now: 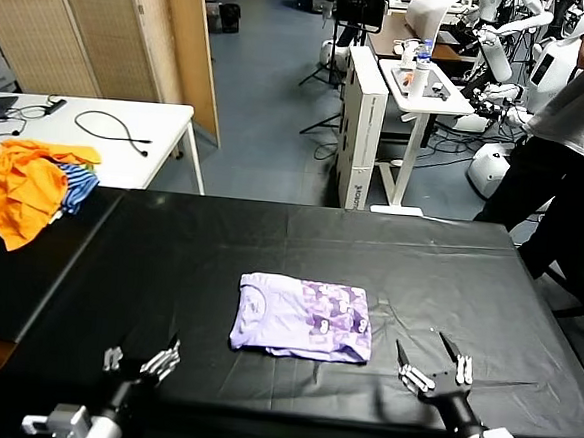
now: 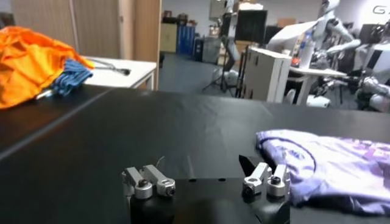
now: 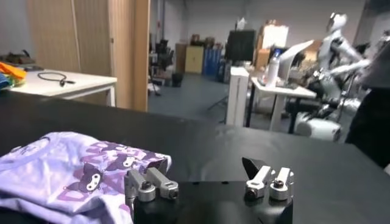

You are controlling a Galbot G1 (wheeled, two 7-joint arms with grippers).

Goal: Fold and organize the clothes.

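The T-shirt (image 1: 302, 317) lies folded into a neat rectangle on the table (image 1: 169, 261); left gripper (image 1: 142, 361) and right gripper (image 1: 434, 369), both spread and empty, flank it, so little looks left

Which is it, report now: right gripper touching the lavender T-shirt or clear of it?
Apart. The head view shows the right gripper open, with a strip of bare black table between it and the folded lavender T-shirt.

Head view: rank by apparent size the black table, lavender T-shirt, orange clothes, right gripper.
1. black table
2. lavender T-shirt and orange clothes: look alike; the orange pile lies farther off, so unranked
3. right gripper, open
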